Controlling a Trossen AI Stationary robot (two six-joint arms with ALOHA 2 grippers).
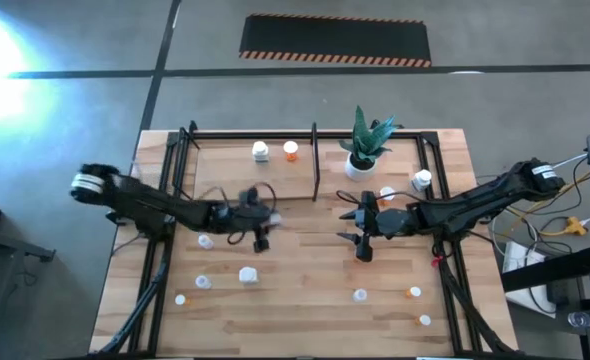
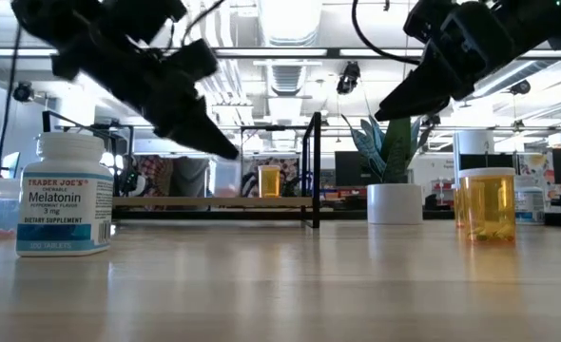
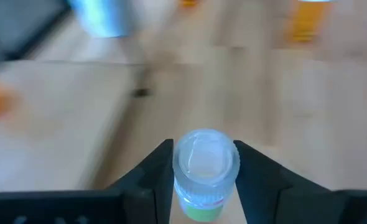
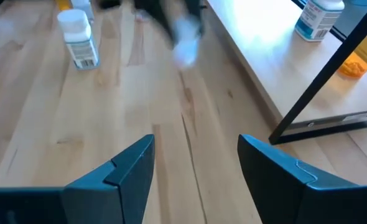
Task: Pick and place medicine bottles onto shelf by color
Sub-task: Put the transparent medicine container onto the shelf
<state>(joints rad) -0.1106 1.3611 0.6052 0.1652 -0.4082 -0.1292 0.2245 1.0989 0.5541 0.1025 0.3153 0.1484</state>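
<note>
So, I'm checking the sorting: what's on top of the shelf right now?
On the shelf: a white bottle and an orange bottle left of the divider, the potted plant right of it. Anything behind the plant is hidden.

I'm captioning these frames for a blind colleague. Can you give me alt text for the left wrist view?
The left gripper has its two dark fingers closed on either side of a small clear-capped bottle with a green label, seen from above. Beyond it lies the light wooden table, with blurred orange bottles farther off.
</note>
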